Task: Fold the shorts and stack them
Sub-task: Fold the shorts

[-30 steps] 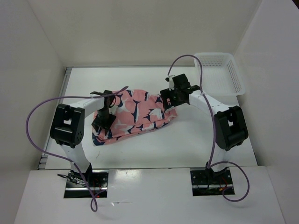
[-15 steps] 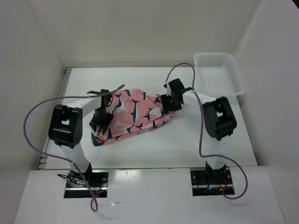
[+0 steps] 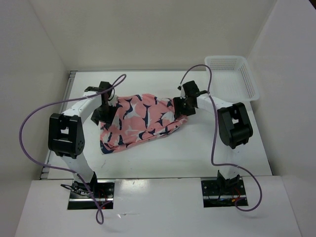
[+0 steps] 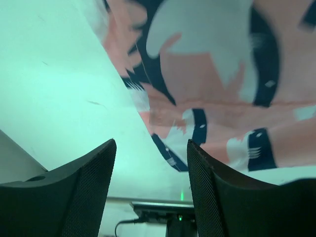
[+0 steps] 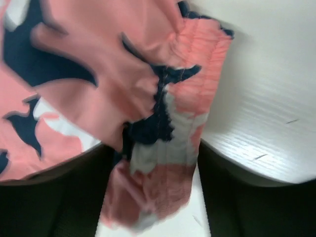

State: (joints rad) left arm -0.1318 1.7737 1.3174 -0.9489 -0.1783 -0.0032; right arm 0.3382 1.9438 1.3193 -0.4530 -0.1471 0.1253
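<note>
Shorts (image 3: 140, 121) lie on the desk (image 3: 197, 153), around the middle and somewhat left of centre, partly bunched rather than flat. The long axis runs left-right on a slant: the left end sits closer to the near edge, the right end closer to the far edge. The ribbed, gathered waistband end points right. The looser end points toward the near-left corner.

Right gripper (image 3: 180, 107) is at the right end of the shorts. In the right wrist view the bunched waistband fills the gap between the dark fingers (image 5: 54, 197), but the right gripper (image 5: 153, 163) is not clamped on the shorts (image 5: 89, 74).

Left gripper (image 3: 104, 111) is at the far-left edge of the fabric. In the left wrist view its jaws stand apart, with bare desk between them and nothing held. The left gripper (image 4: 151, 145) has the edge of the shorts (image 4: 222, 89) just ahead of its fingertips.

White mesh basket (image 3: 249, 81) sits at the far-right corner of the desk, apart from the shorts.
</note>
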